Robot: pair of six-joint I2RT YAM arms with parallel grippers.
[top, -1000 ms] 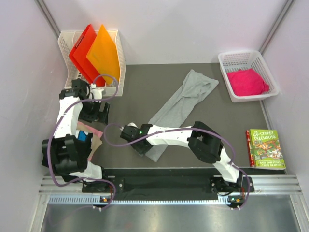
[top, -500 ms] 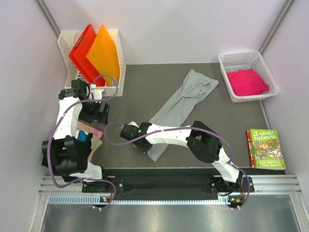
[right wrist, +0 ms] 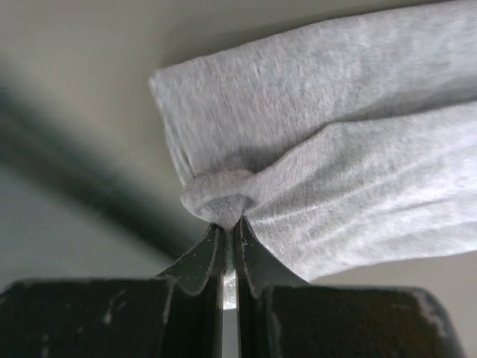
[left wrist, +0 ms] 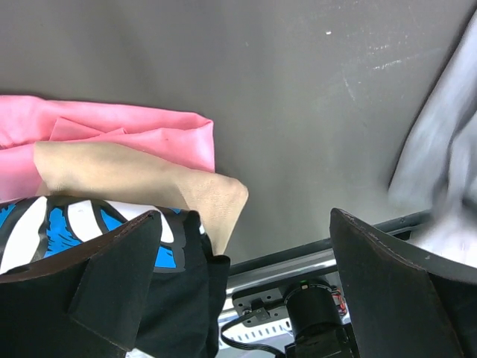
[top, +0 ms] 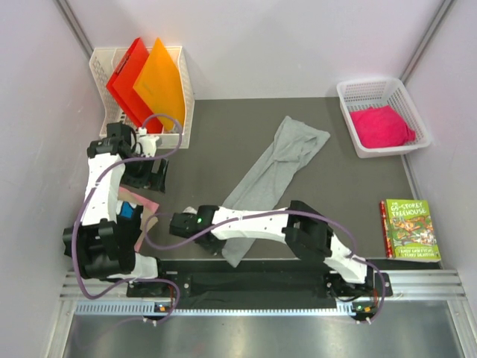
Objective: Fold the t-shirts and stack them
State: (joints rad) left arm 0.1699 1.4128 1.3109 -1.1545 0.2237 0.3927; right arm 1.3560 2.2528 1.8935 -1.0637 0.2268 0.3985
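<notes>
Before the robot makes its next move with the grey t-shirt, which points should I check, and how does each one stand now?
1. Right gripper has the grey tee: ok, jaws shut on a bunched bit at its end.
2. The pinch holds all layers of cloth: cannot tell, the cloth is bunched there.
3. Grey tee lies flat for folding: not ok, it is a twisted narrow strip across the table.
4. Left gripper is free to help: ok, open and holding nothing.
5. Pile is apart from the grey tee: ok, bare table shows between them.
</notes>
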